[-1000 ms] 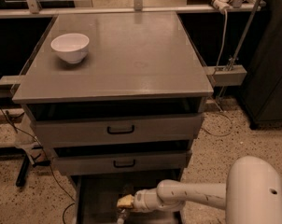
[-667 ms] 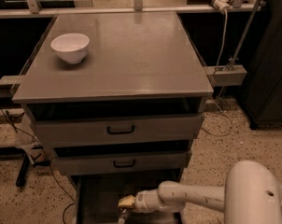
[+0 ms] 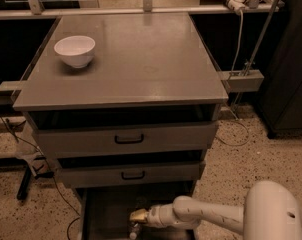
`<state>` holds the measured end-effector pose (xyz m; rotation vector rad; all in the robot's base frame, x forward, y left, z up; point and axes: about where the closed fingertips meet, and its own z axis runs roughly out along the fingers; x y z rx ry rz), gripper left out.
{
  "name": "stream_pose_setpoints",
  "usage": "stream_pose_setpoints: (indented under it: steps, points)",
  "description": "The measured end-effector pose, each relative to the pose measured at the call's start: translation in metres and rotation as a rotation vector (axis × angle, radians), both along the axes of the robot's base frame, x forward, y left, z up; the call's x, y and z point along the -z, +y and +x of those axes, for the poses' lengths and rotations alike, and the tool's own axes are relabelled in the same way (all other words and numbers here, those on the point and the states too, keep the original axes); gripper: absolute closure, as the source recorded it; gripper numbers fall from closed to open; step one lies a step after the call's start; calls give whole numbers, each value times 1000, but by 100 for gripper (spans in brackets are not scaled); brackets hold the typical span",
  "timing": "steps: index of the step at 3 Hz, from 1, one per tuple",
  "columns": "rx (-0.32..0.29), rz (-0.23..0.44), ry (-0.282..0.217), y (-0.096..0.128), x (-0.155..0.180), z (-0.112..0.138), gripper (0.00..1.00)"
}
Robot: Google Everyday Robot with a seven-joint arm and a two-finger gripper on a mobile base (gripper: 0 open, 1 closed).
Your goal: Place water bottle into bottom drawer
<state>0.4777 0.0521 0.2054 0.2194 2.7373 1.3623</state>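
Moved: next to nothing since a second ago; two-finger gripper with brass-coloured tip has crept slightly right, white robot arm with it. Bowl and drawers unchanged.
Gripper position: low over the pulled-out grey metal bottom drawer, just under the middle drawer's front.
Gripper state: cannot tell, wide or narrow.
Task item: small clear plastic water bottle shows as a pale shape inside the bottom drawer, directly below the gripper at the frame's lower edge; touching or apart, cannot tell.
Edges: arm comes in from the right, across the bottom drawer's right side. Middle grey drawer overhangs the rear of the bottom one.
Open room: bare drawer floor to the left of the gripper, up to the left wall.
Top surface: round white bowl near the rear-left corner of the flat grey cabinet top, well apart from the gripper.
Count: drawers 3 (top grey drawer and middle one slightly ajar, bottom pulled out); black handles 2; bowl 1; bottle 1; gripper 1.
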Motion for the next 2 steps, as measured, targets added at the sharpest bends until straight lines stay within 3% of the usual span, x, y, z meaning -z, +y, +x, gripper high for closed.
stream_pose_setpoints:
  steps: [2]
  points:
    - [4, 13, 9, -10, 23, -4, 100]
